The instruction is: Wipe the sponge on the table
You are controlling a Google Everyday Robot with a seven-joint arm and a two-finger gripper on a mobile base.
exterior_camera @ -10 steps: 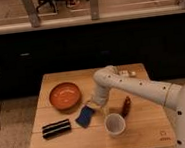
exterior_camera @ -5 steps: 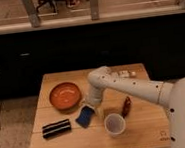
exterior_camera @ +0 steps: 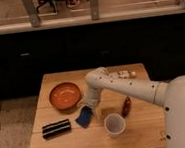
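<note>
The blue sponge lies tilted on the light wooden table, just left of its middle. My gripper comes down from the white arm onto the sponge's upper right end and is open. The sponge's lower end touches the tabletop, between the black block and the white cup.
An orange bowl sits behind the sponge to the left. A black striped block lies at front left. A white cup stands front right, with a small reddish-brown object behind it. Small white items lie at the back edge.
The arm's elbow has swung left and the gripper has shifted slightly left. Bowl, block and cup have stayed in place.
</note>
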